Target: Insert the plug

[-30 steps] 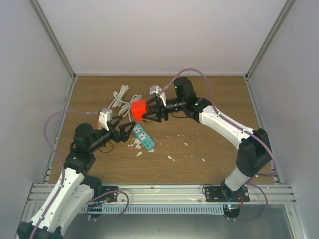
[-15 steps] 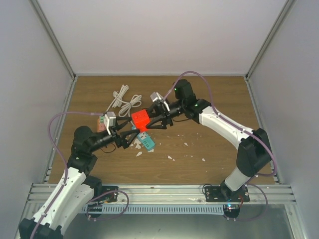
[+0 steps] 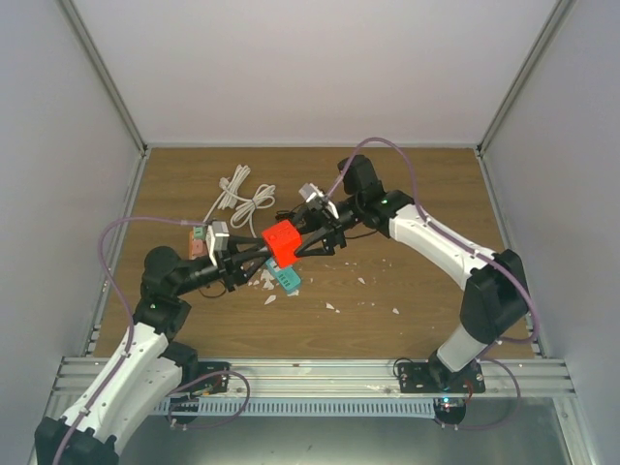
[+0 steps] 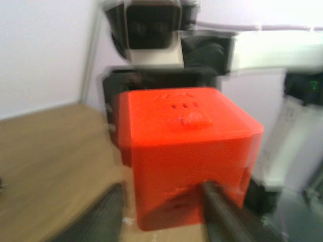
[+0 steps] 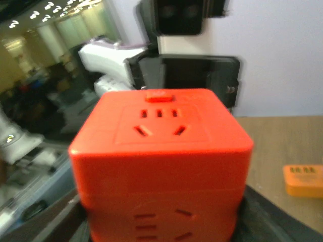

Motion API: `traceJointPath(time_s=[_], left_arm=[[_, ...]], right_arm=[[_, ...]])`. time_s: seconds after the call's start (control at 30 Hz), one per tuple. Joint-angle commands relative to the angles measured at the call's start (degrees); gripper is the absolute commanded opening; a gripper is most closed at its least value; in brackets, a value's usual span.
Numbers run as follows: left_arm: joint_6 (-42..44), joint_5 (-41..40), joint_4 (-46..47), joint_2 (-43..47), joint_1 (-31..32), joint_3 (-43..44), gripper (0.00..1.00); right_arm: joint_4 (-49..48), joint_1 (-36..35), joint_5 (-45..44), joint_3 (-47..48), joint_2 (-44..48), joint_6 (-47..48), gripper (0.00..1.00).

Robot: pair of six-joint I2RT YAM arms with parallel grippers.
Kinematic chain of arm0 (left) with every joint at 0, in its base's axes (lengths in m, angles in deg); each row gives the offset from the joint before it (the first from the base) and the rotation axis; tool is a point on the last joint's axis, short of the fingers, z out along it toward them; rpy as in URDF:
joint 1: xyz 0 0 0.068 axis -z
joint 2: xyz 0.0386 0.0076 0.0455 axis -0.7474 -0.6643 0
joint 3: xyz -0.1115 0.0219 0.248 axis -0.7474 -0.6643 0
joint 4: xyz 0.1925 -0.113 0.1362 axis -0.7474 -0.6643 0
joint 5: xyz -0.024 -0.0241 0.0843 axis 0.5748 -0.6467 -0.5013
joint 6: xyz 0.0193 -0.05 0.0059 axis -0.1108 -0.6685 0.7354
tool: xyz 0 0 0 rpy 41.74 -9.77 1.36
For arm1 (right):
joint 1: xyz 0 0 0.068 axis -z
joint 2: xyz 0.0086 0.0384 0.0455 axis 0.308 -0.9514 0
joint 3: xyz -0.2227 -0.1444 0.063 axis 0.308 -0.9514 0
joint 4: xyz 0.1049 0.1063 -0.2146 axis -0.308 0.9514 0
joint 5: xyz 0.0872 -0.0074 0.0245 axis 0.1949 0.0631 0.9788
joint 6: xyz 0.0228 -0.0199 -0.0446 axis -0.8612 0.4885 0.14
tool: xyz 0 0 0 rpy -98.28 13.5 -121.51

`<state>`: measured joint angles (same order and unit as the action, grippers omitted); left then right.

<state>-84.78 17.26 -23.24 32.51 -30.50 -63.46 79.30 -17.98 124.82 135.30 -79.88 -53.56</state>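
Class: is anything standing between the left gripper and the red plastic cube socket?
Nothing visible. The left gripper is right at the red plastic cube socket, which the right gripper holds.

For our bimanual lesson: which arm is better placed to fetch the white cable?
Left, probably. The right end effector grips the red socket cube, so it is busy, and the white cable lies toward the robot's left.
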Motion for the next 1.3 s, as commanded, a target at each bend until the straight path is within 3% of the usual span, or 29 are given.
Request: traceJointPath(time_s=[0.0, 0.03, 0.07, 0.27, 0.3, 0.33, 0.37, 0.4, 0.43, 0.77, 1.03, 1.17, 1.2, 1.27], left_arm=[[1.03, 1.85, 4.79, -1.27, 2.75, -0.15, 0.19], [1.15, 1.35, 4.48, -1.38, 3.18, -0.04, 0.05], [1.27, 0.13, 4.19, -1.35, 3.47, -0.01, 0.00], [1.80, -1.42, 3.88, -0.54, 4.41, -0.26, 0.00], [1.76, -0.94, 3.77, -0.65, 4.46, -0.17, 0.08], [1.51, -0.64, 3.73, -0.83, 4.54, -0.05, 0.31], [1.28, -0.17, 3.97, -0.90, 4.61, -0.10, 0.67], [1.03, 0.36, 4.17, -0.87, 4.79, -0.18, 0.88], [0.96, 0.69, 4.40, -0.75, 4.99, -0.20, 0.98], [2.70, 4.87, 7.19, -0.48, 10.42, -0.39, 0.99], [3.90, 6.65, 7.00, 1.61, 12.52, -0.53, 0.99], [4.17, 3.30, 4.77, 1.90, 12.55, 0.26, 0.99], [4.19, 2.26, 4.28, 1.51, 12.54, 0.70, 0.97], [4.19, 1.28, 4.13, 0.30, 12.56, 1.09, 0.80]], right_arm=[[-0.08, -1.21, 1.91, 1.72, 0.20, 1.81, 0.19], [-0.32, -1.32, 1.30, 1.73, 0.21, 1.56, 0.20], [-0.41, -1.48, 0.56, 1.70, 0.10, 1.34, 0.20], [-1.50, -2.13, -1.27, 1.29, -0.04, 0.54, 0.21], [-2.20, -2.06, -1.66, 1.05, 0.11, 0.03, 0.21], [-3.00, -2.09, -2.06, 0.81, 0.24, -0.67, 0.21], [-3.53, -2.05, -2.41, 0.59, 0.41, -1.15, 0.21], [-3.97, -2.05, -2.67, 0.51, 0.59, -1.44, 0.21], [-4.24, -2.06, -2.95, 0.47, 0.70, -1.77, 0.21], [-5.75, -1.94, -5.61, -0.46, 1.22, -3.25, 0.22], [-12.84, 0.29, -10.00, -3.52, 2.13, -9.86, 0.22], [-13.84, 0.81, -9.10, -4.39, 2.84, -10.50, 0.22], [-13.88, 0.85, -9.11, -4.45, 3.06, -10.44, 0.22], [-13.82, 0.85, -9.21, -4.59, 3.16, -10.31, 0.22]])
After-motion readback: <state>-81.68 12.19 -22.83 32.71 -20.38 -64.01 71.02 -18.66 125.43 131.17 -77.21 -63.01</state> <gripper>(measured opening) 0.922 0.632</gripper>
